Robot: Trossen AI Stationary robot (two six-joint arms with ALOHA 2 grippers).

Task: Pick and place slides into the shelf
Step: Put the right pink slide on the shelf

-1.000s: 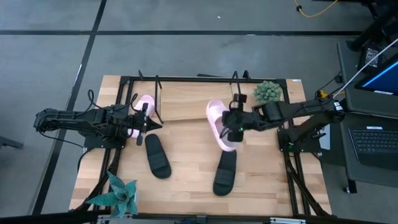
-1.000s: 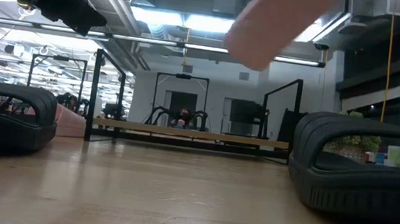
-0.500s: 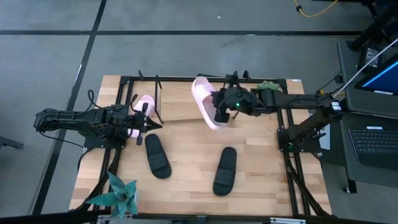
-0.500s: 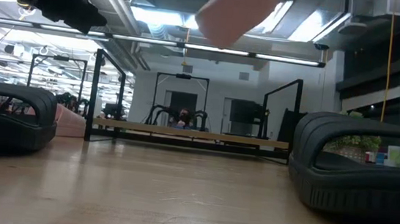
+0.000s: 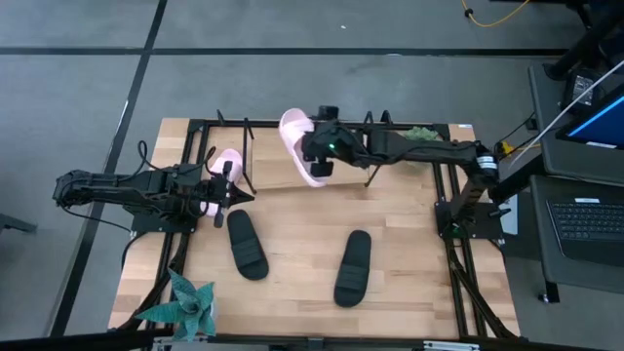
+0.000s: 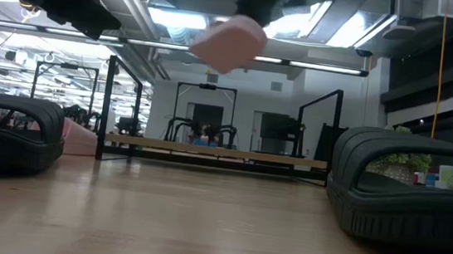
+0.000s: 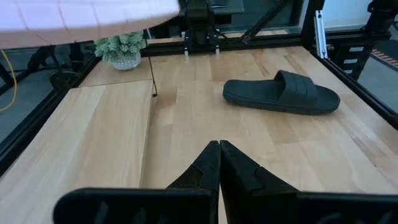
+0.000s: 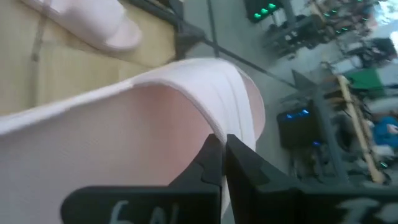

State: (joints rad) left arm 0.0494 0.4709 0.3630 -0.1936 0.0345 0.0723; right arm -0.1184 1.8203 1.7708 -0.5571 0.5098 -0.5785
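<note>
Pink slide (image 5: pixel 295 142), light and flexible foam, hangs by its strap from right pincer (image 5: pixel 322 156), clamped tight, above shelf (image 5: pixel 283 166).

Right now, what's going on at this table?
The right gripper is shut on a pink slide, carrying it in the air over the shelf. The other pink slide lies on the tabletop left of the shelf, by the shut left gripper. Two black slides lie on the tabletop.
</note>
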